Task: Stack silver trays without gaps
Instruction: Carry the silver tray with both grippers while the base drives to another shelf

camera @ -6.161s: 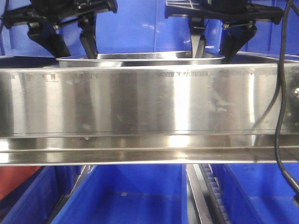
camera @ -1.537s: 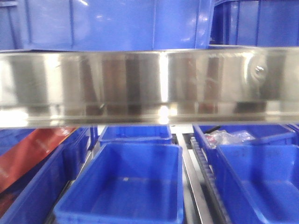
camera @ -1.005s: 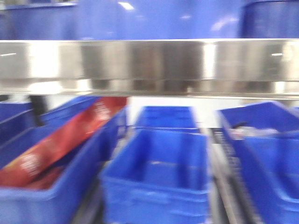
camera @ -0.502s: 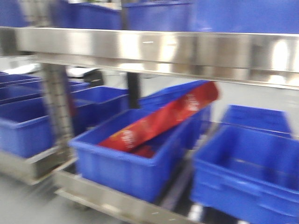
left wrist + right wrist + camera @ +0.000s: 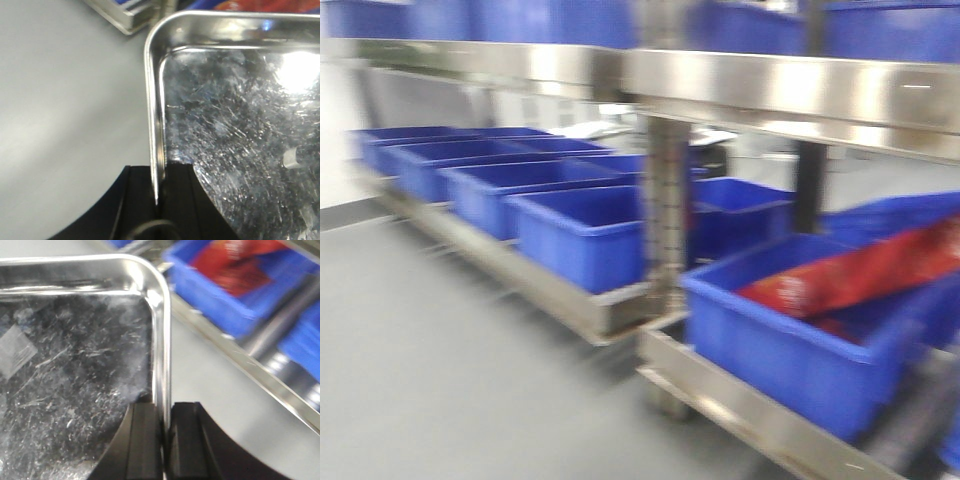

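A silver tray [image 5: 235, 125] with a scratched shiny floor fills the left wrist view, held above grey floor. My left gripper [image 5: 158, 200] is shut on its left rim, one black finger inside the pan and one outside. In the right wrist view the same kind of silver tray [image 5: 75, 350] shows with its rounded far corner. My right gripper [image 5: 164, 440] is shut on its right rim, the fingers pinching the wall. Neither gripper nor tray appears in the front view. Only one tray shows; I cannot tell if others are nested under it.
The front view is blurred. A steel shelf rail [image 5: 790, 90] runs across the top with blue bins above it. Below, blue bins [image 5: 580, 235] line a low rack [image 5: 600, 310]; one bin [image 5: 800, 340] holds a red packet [image 5: 860, 275]. Grey floor [image 5: 440, 370] spreads at the left.
The front view has swung away from the shelf rail where the tray stood. It now looks along the rack, with the red packet's bin sliding right and grey floor coming in.
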`<action>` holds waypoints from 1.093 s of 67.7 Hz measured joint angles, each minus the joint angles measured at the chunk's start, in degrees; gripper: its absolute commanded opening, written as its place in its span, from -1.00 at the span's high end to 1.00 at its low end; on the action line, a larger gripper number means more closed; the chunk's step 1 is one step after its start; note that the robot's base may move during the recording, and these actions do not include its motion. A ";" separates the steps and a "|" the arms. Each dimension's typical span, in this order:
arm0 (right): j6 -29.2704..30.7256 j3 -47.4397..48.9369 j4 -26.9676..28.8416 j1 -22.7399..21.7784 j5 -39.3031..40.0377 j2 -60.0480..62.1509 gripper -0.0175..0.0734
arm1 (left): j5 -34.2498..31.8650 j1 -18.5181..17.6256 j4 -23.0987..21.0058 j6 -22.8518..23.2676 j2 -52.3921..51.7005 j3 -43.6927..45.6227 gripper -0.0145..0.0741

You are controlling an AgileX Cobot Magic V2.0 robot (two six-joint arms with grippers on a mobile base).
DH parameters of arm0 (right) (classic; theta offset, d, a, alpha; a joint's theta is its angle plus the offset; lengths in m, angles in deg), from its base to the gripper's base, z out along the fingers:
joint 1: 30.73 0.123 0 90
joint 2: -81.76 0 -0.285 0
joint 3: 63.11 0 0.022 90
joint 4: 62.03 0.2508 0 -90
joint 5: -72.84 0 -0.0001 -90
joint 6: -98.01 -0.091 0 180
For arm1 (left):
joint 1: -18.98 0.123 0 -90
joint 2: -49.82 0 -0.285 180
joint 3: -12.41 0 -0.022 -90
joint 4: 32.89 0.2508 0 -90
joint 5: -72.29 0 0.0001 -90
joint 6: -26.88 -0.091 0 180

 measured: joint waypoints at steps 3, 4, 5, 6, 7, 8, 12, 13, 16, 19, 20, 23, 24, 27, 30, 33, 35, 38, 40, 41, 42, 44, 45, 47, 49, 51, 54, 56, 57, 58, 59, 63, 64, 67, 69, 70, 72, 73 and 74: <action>0.00 0.00 0.00 0.00 0.00 0.00 0.63 | 0.00 0.00 0.00 0.00 0.00 0.00 0.71; 0.00 0.00 0.00 0.00 0.00 0.00 0.63 | 0.00 0.00 0.00 0.00 0.00 0.00 0.71; 0.00 0.00 0.00 0.00 0.00 0.00 0.63 | 0.00 0.00 0.00 0.00 0.00 0.00 0.71; 0.00 0.00 0.00 0.00 0.00 0.00 0.63 | 0.00 0.00 0.00 0.00 0.00 0.00 0.71; 0.00 0.00 0.00 0.00 0.00 0.00 0.63 | 0.00 0.00 0.00 0.00 0.00 0.00 0.71; 0.00 0.00 0.00 0.00 0.00 0.00 0.63 | 0.00 0.00 0.00 0.00 0.00 0.00 0.71; 0.00 0.00 0.00 0.00 0.00 0.00 0.63 | 0.00 0.00 0.00 0.00 0.00 0.00 0.71; 0.00 0.00 0.00 0.00 0.00 0.00 0.63 | 0.00 0.00 0.00 0.00 0.00 0.00 0.71; 0.00 0.00 0.00 0.00 0.00 0.00 0.63 | 0.00 0.00 0.00 0.00 0.00 0.00 0.71; 0.00 0.00 0.00 0.00 0.00 0.00 0.63 | 0.00 0.00 0.00 0.00 0.00 0.00 0.71; 0.00 0.00 0.00 0.00 0.00 0.00 0.63 | 0.00 0.00 0.00 0.00 0.00 0.00 0.71; 0.00 0.00 0.00 0.00 0.00 0.00 0.63 | 0.00 0.00 0.00 0.00 0.00 0.00 0.71; 0.00 0.00 0.00 0.00 0.00 0.00 0.63 | 0.00 0.00 0.00 0.00 0.00 0.00 0.71; 0.00 0.00 0.00 0.00 0.00 0.00 0.63 | 0.00 0.00 0.00 0.00 0.00 0.00 0.71; 0.00 0.00 0.00 0.00 0.00 0.00 0.63 | 0.00 0.00 0.00 0.00 0.00 0.00 0.71; 0.00 0.00 0.00 0.00 0.00 0.00 0.63 | 0.00 0.00 0.00 0.00 0.00 0.00 0.71; 0.00 0.00 0.00 0.00 0.00 0.00 0.63 | 0.00 0.00 0.00 0.00 0.00 0.00 0.71; 0.00 0.00 0.00 0.00 0.00 0.00 0.63 | 0.00 0.00 0.00 0.00 0.00 0.00 0.71; 0.00 0.00 0.00 0.00 0.00 0.00 0.63 | 0.12 0.00 0.00 0.00 0.00 0.00 0.71; 0.00 0.00 0.00 0.00 0.00 0.00 0.63 | 0.12 0.00 0.00 0.00 0.00 0.00 0.71; 0.00 0.00 0.00 0.00 0.00 0.00 0.63 | 0.12 0.00 0.00 0.00 0.00 0.00 0.71; 0.00 0.00 0.00 0.00 0.00 0.00 0.63 | 0.12 0.00 0.00 0.00 0.00 0.00 0.71; 0.00 0.00 0.00 0.00 0.00 0.00 0.63 | 0.12 0.00 0.00 0.00 0.00 0.00 0.71; 0.00 0.00 0.00 0.00 0.00 0.00 0.63 | 0.12 0.00 0.00 0.00 0.00 0.00 0.71; 0.00 0.00 0.00 0.00 0.00 0.00 0.63 | 0.12 0.00 0.00 0.00 0.00 0.00 0.71; 0.00 0.00 0.00 0.00 0.00 0.00 0.63 | 0.12 0.00 0.00 0.00 0.00 0.00 0.71; 0.00 0.00 0.00 0.00 0.00 0.00 0.63 | 0.12 0.00 0.00 0.00 0.00 0.00 0.71; 0.00 0.00 0.00 0.00 0.00 0.00 0.63 | 0.12 0.00 0.00 0.00 0.00 0.00 0.71; 0.00 0.00 0.00 0.00 0.00 0.00 0.63 | 0.12 0.00 0.00 0.00 0.00 0.00 0.71; 0.00 0.00 0.00 0.00 0.00 0.00 0.63 | 0.12 0.00 0.00 0.00 -0.10 0.00 0.71; 0.00 0.00 0.00 0.00 0.00 0.00 0.63 | 0.12 0.00 0.00 0.00 -0.10 0.00 0.71; 0.00 0.00 0.00 0.00 0.00 0.00 0.63 | 0.12 0.00 0.00 0.00 -0.10 0.00 0.71; 0.00 0.00 0.00 0.00 0.00 0.00 0.63 | 0.22 0.00 0.00 0.00 -0.10 0.00 0.71; 0.00 0.00 0.00 0.00 0.00 0.00 0.63 | 0.22 0.00 0.00 0.00 -0.10 0.00 0.71; 0.00 0.00 0.00 0.00 0.00 0.00 0.63 | 0.22 0.00 0.00 0.00 -0.10 0.00 0.71; 0.00 0.00 0.00 0.00 0.00 0.00 0.63 | 0.22 0.00 0.00 0.00 -0.10 0.00 0.71; 0.00 0.00 0.00 0.00 0.00 0.00 0.63 | 0.22 0.00 0.00 0.00 -0.10 0.00 0.71; 0.00 0.00 0.00 0.00 0.00 0.00 0.63 | 0.22 0.00 0.00 0.00 -0.10 0.00 0.71; 0.00 0.00 0.00 0.00 0.00 0.00 0.63 | 0.22 0.00 0.00 0.00 -0.10 0.00 0.71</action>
